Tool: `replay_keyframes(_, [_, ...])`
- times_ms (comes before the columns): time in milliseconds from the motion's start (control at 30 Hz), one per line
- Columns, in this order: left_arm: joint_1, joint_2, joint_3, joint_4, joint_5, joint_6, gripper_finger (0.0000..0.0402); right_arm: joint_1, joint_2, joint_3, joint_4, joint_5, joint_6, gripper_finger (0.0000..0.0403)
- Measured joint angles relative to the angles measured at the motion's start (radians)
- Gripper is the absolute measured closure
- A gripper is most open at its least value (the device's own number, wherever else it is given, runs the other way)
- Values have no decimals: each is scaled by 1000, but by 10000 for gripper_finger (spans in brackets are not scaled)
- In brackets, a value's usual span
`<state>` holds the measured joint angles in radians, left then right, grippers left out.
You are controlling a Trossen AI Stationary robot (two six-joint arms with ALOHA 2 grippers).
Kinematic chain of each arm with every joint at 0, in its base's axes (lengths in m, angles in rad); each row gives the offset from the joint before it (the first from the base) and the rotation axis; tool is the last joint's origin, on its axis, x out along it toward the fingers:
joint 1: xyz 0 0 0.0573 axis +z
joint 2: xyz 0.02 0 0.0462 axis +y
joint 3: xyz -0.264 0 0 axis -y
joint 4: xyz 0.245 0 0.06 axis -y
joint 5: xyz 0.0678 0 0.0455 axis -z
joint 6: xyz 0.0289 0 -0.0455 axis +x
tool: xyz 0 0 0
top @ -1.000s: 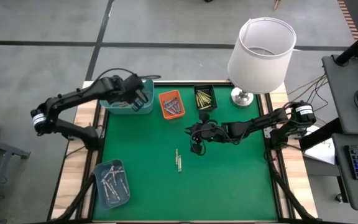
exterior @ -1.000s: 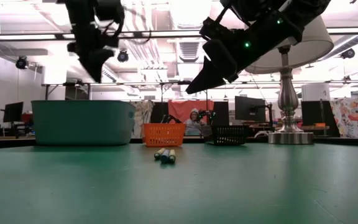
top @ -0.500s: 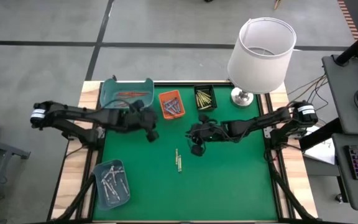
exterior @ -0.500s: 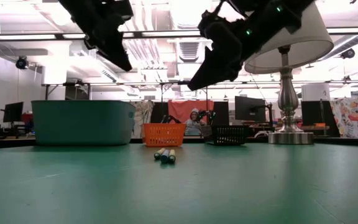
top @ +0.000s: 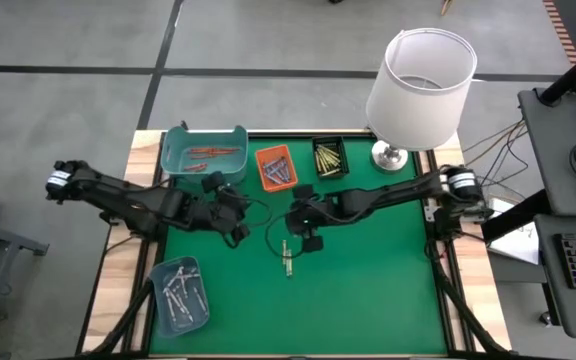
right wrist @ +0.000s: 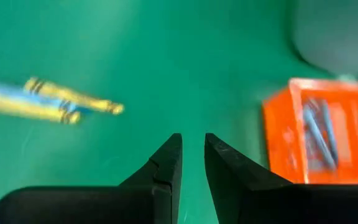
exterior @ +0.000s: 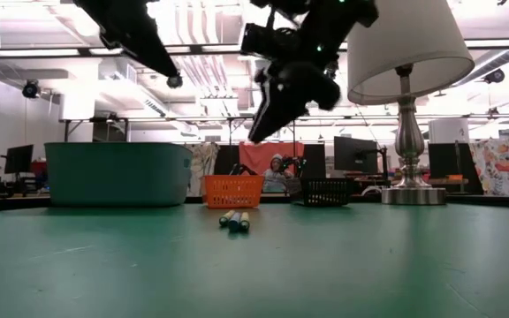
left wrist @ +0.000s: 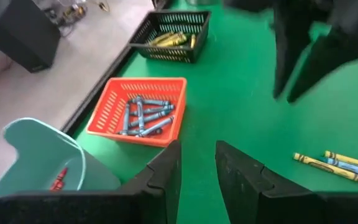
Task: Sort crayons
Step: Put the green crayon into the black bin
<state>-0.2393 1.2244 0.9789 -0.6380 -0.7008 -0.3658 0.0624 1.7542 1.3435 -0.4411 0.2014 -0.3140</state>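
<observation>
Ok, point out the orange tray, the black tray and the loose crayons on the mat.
orange tray (top: pixel 265 157): high view, left rim.
black tray (top: pixel 329 142): high view, far rim.
loose crayons (top: pixel 287 258): high view, middle of the cluster.

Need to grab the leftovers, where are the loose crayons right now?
High view: the loose crayons lie mid-mat, just below the right gripper and below the orange tray.

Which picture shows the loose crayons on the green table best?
The left wrist view: the small yellow and blue loose crayons lie sharp and separate. The right wrist view blurs them, the high view shows tiny sticks, and the low view shows only their ends.
</observation>
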Motion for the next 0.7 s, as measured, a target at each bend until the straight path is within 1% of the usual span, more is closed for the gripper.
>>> replay_keyframes(100, [-49, -26, -2, -33, -57, -34, 320, 0, 46, 44, -29, -74, -222, 344])
replay_keyframes(200, [-83, -65, -7, -73, -95, -68, 320, 1, 82, 81, -47, -79, -394, 344])
replay_keyframes(300, [-92, -111, -26, -87, -130, -80, 320, -1, 118, 121, -40, -80, -463, 344])
replay_keyframes(433, [-93, -175, -92, -71, -171, 3, 320, -5, 159, 139, -35, -105, -590, 344])
replay_keyframes(533, [-90, -212, -128, 10, -208, 36, 320, -8, 193, 165, -11, -52, -618, 338])
replay_keyframes(600, [-93, -236, -135, 49, -205, 34, 320, -6, 197, 183, -50, 6, -624, 326])
replay_keyframes(700, [-107, -246, -139, 55, -193, 2, 320, 1, 194, 188, -69, 27, -680, 301])
